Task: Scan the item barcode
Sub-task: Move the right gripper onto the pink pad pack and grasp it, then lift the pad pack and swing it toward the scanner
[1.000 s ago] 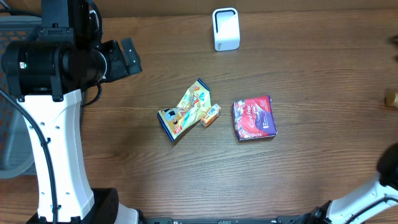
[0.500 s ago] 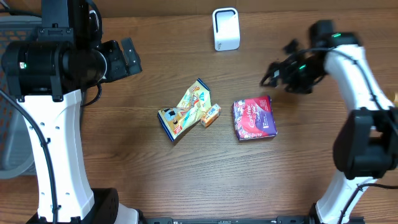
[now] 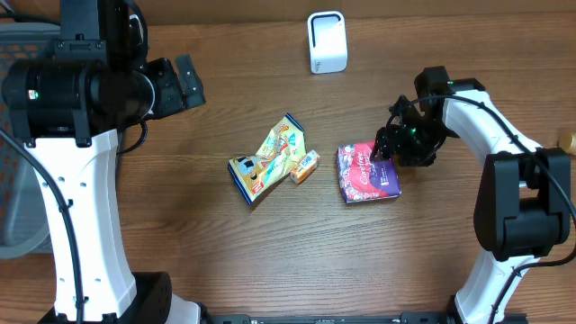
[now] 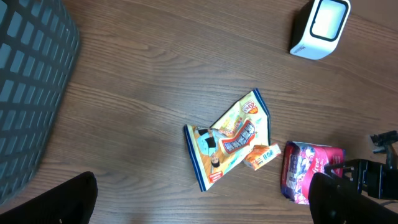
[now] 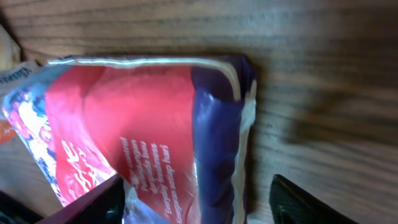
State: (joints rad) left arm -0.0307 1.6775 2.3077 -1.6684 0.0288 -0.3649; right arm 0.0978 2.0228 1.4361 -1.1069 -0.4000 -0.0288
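A red and purple packet (image 3: 367, 173) lies flat on the wooden table, right of centre. My right gripper (image 3: 389, 148) is low over its upper right corner. In the right wrist view the packet (image 5: 149, 124) fills the left and middle of the frame, and the right gripper (image 5: 199, 205) is open astride its purple right edge: one finger over the packet, the other over bare wood. The white scanner (image 3: 327, 41) stands at the back edge. My left gripper (image 4: 202, 205) hangs open high above the table, holding nothing. No barcode shows.
A yellow snack bag (image 3: 268, 159) and a small orange packet (image 3: 305, 166) lie just left of the red packet. A grey mesh basket (image 4: 31, 93) stands at the far left. A small brown object (image 3: 567, 142) sits at the right edge.
My right arm has come in from the right, passed above the packet's far right side and dropped to its upper right corner. The left arm and all items stay put.
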